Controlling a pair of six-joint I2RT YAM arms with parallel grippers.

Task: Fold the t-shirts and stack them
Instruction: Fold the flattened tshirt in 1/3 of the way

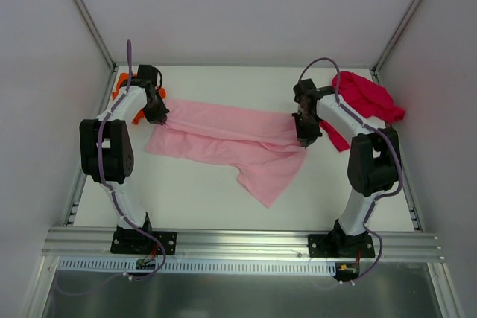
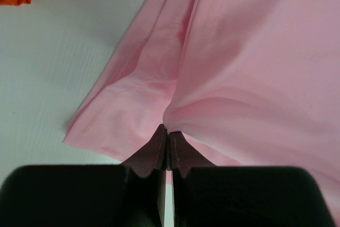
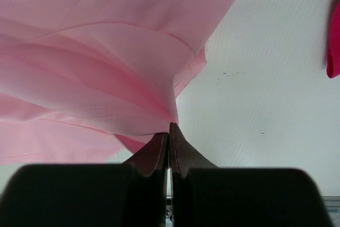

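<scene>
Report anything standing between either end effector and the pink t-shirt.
Nothing visible. The left end effector and right end effector are both shut on the pink t-shirt; the orange t-shirt and red t-shirt lie aside.

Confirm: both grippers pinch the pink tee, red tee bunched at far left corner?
No. The red tee is bunched at the far right corner, per the top view. The left gripper and right gripper do pinch the pink tee.

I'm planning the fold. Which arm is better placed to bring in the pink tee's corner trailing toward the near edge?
Right, likely: that corner lies close to the right pincer, while the left pincer pinches the pink tee at its opposite end.
</scene>
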